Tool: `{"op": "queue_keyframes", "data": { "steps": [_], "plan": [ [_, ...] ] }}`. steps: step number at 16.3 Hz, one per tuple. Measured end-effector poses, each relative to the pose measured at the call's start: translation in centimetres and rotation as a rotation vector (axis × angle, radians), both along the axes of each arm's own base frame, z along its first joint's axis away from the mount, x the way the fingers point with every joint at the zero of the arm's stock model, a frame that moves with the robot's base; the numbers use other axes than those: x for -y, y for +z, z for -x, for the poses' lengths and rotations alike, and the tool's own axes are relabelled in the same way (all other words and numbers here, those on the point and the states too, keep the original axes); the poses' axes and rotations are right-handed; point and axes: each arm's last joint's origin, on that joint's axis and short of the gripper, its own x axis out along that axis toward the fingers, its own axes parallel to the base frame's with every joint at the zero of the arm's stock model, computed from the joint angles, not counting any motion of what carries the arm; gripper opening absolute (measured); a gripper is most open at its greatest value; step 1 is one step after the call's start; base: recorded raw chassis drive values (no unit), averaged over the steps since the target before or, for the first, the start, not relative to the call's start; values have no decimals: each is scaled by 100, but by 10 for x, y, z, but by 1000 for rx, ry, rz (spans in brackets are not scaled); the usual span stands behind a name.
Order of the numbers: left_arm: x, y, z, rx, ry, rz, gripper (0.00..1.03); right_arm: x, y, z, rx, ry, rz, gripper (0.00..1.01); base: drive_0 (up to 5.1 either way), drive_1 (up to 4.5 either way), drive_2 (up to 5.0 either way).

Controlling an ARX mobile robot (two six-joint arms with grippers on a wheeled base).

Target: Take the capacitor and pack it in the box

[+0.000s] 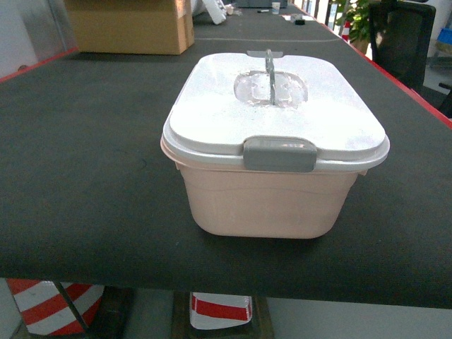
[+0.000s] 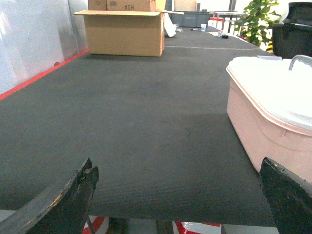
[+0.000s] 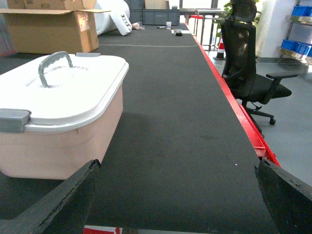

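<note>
The box [image 1: 272,152] sits in the middle of the head view on the dark table [image 1: 85,176], its white lid [image 1: 233,113] on and the grey front latch [image 1: 280,155] down. The grey handle [image 1: 269,74] stands upright over a clear recess. No capacitor shows in any view.

The head view shows neither arm. The left wrist view shows the left gripper [image 2: 178,204] at the bottom edge, its fingers spread wide with nothing between them and the box at the right edge. The right wrist view shows the right gripper [image 3: 178,200], likewise wide apart and holding nothing, with the box at left.

A cardboard carton [image 1: 131,25] stands at the upper left of the head view. All three views show the black office chair [image 3: 248,68] at upper right.
</note>
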Motion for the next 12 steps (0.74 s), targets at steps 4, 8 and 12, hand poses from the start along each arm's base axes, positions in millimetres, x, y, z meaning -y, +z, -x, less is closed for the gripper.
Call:
{"op": "queue_keyframes", "data": {
  "steps": [4, 8, 12],
  "plan": [
    [0, 0, 0, 1, 0, 0, 98, 0, 0, 0, 0, 0, 0, 98, 0, 0, 0],
    [0, 0, 0, 0, 0, 0, 98, 0, 0, 0, 0, 0, 0, 98, 0, 0, 0],
    [0, 0, 0, 0, 0, 0, 98, 0, 0, 0, 0, 0, 0, 98, 0, 0, 0]
  ]
}}
